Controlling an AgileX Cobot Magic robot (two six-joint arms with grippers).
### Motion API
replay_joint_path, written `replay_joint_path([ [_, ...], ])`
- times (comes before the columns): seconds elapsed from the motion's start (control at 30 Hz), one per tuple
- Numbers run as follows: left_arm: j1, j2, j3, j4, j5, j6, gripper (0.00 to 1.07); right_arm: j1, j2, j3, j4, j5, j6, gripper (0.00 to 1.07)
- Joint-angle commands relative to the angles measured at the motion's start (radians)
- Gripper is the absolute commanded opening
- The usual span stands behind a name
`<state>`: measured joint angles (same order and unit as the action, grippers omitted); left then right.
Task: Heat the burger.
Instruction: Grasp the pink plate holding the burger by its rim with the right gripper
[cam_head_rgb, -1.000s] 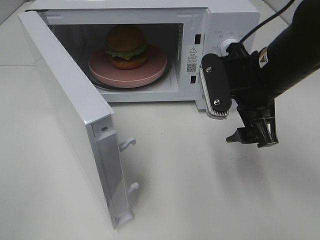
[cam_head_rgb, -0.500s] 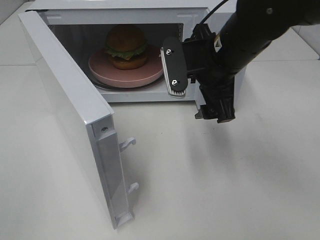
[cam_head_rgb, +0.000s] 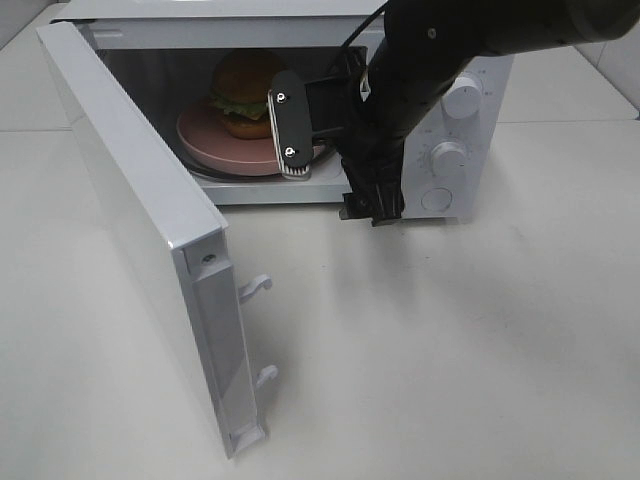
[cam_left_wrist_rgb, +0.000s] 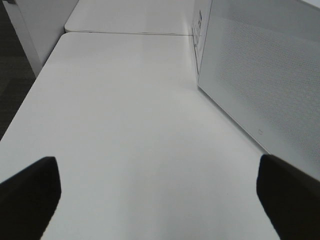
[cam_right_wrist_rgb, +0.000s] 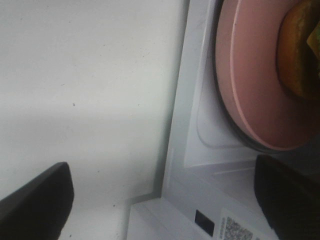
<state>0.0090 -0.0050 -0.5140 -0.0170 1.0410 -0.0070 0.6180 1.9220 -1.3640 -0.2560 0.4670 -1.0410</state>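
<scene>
The burger (cam_head_rgb: 245, 85) sits on the pink plate (cam_head_rgb: 215, 145) inside the microwave (cam_head_rgb: 470, 150) cavity, at the far side of the desk (cam_head_rgb: 450, 350). Loading therefore appears complete. The door (cam_head_rgb: 130, 220) stands wide open, swung toward the near left. The right pincer (cam_head_rgb: 328, 185) hovers at the cavity mouth, spread and holding nothing. The left pincer (cam_left_wrist_rgb: 160, 195) is likewise spread, above bare desk. Remaining, by judgement: shut the door, then set the knobs (cam_head_rgb: 462, 95) on the right panel.
</scene>
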Motion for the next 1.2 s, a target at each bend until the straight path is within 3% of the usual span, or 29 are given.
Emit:
replay_joint_path([
  [0.03,0.003,-0.017,0.003,0.003,-0.006,0.0,1.0,0.002,0.042,-0.053,-0.007,-0.007,0.009,0.94],
  [1.2,0.003,-0.017,0.003,0.011,-0.006,0.0,1.0,-0.014,0.35,-0.395,0.0,-0.006,0.047,0.9],
])
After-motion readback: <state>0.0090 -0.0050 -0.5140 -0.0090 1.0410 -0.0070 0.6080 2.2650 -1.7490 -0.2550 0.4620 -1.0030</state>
